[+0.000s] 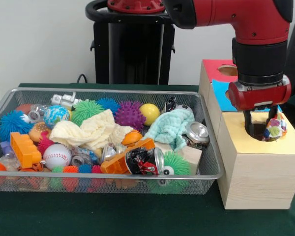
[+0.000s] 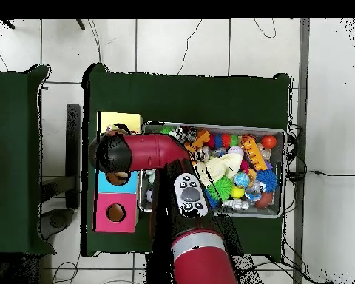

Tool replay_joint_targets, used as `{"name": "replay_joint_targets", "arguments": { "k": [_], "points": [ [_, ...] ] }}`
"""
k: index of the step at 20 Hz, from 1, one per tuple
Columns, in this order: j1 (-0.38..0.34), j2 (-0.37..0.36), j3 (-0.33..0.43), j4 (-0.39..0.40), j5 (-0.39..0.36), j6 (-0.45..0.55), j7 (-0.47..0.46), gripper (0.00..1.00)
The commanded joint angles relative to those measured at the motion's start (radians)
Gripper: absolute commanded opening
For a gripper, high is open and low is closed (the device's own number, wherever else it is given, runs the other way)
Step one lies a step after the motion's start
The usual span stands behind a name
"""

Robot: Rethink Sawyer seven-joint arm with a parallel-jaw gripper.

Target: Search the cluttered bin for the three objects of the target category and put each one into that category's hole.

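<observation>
Dark green cloth covers the table (image 1: 137, 216), and the silver wire bin (image 1: 113, 175) sits on it, close to the front camera. Inside the bin are lots of toys: a baseball (image 1: 57, 155), a purple spiky ball (image 1: 130, 115), a yellow ball (image 1: 149, 113), a crushed can (image 1: 144, 161), a cream cloth (image 1: 91, 132) and a mint-green cloth (image 1: 171, 127). Just beside the bin stands a pale wooden box with a yellow top (image 1: 275, 142), and its round hole (image 1: 258, 131) is right under the gripper (image 1: 258, 121). The two black fingers reach down into the hole, spread apart, and a confetti cloth piece (image 1: 275, 128) hangs by the far finger at the hole's edge. Whether the finger touches the cloth is hard to tell. Behind the robot is a plain white wall (image 1: 39, 39). Looking straight down, the red arm (image 2: 154, 151) hides the yellow box's hole, but that view shows a white tiled floor (image 2: 328, 111) around the table, and the blue-topped box (image 2: 108, 181) and red-topped box (image 2: 115, 213) lined up next to the yellow one.
</observation>
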Motion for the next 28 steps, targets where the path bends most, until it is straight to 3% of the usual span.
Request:
{"name": "replay_joint_targets", "arguments": {
  "k": [1, 7, 19, 28],
  "points": [
    [0.014, 0.052, -0.12, 0.037, -0.06, 0.189, 0.104, 1.0],
    [0.075, 0.135, -0.19, -0.036, -0.054, 0.145, 0.148, 1.0],
    [0.124, 0.174, -0.252, -0.073, -0.023, 0.162, 0.162, 1.0],
    [0.122, 0.18, -0.251, -0.077, -0.007, 0.158, 0.143, 1.0]
  ]
}}
